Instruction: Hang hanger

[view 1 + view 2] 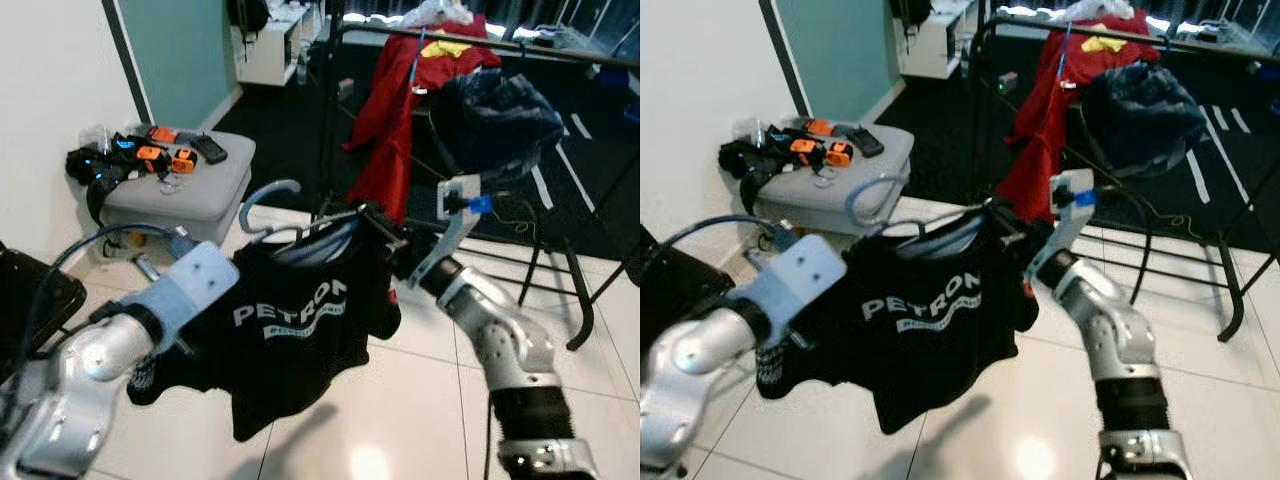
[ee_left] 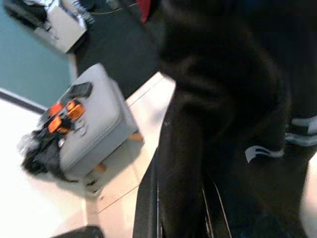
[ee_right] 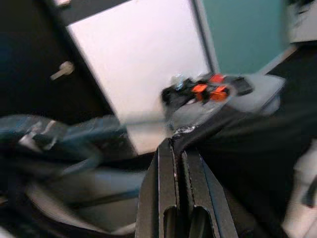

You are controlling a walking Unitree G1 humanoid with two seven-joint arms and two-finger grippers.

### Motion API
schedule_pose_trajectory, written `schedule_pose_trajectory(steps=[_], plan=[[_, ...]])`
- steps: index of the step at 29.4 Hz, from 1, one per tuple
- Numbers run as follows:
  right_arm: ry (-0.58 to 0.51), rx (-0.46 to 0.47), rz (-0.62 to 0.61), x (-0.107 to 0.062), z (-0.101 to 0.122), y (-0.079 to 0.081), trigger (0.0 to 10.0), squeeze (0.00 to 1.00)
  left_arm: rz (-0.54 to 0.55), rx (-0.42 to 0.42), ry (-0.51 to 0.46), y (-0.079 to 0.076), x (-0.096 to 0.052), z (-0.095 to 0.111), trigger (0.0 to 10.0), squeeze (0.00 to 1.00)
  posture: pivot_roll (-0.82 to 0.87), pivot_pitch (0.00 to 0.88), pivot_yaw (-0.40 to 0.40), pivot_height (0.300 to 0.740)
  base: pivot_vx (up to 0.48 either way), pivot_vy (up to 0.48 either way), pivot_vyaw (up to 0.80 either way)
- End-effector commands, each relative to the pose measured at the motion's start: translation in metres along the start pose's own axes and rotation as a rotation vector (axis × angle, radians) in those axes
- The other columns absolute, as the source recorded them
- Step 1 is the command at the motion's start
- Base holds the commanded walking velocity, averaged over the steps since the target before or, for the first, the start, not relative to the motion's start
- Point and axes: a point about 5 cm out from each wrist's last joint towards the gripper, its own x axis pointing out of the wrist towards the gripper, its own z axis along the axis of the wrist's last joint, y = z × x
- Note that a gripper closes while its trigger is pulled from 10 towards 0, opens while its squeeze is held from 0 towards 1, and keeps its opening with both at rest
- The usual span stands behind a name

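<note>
Hanging between your two arms is a limp black T-shirt with white "PETRON" lettering, draped on a pale blue hanger whose curved hook rises above the collar. Your left gripper pinches the shirt's left shoulder, fingers closed on cloth. Your right gripper has its fingers nearly together, clamped on the right shoulder, near the black clothes rail.
</note>
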Motion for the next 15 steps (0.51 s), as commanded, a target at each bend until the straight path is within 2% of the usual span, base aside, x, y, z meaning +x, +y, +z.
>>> schedule_pose_trajectory(steps=[1,4,8,11,12,15], plan=[[0.035,-0.003,0.112,0.007,-0.008,0.021,0.0,0.00,-0.017,-0.001,-0.029,-0.005,0.005,0.008,10.0,0.00,-0.03,0.094,-0.029,0.740,0.000,0.000,0.00],[0.049,0.004,0.155,0.009,-0.012,0.030,0.0,0.00,-0.025,0.002,-0.046,-0.006,0.008,0.011,10.0,0.00,-0.03,0.095,-0.026,0.740,0.000,0.000,0.00],[0.049,0.005,0.161,0.009,-0.013,0.030,0.0,0.00,-0.028,0.004,-0.048,-0.005,0.009,0.012,10.0,0.00,-0.03,0.096,-0.024,0.740,0.000,0.000,0.00],[0.043,-0.003,0.131,0.007,-0.011,0.024,0.0,0.00,-0.027,0.002,-0.034,-0.005,0.009,0.008,10.0,0.00,-0.03,0.097,-0.025,0.740,0.000,0.000,0.00],[0.031,-0.011,0.086,0.004,-0.006,0.014,0.0,0.00,-0.020,0.001,-0.012,-0.005,0.008,0.002,10.0,0.00,-0.03,0.099,-0.024,0.740,0.000,0.000,0.00],[0.021,-0.016,0.057,0.001,-0.003,0.008,0.0,0.00,-0.016,0.002,0.001,-0.005,0.007,-0.001,10.0,0.00,-0.03,0.100,-0.026,0.740,0.000,0.000,0.00]])
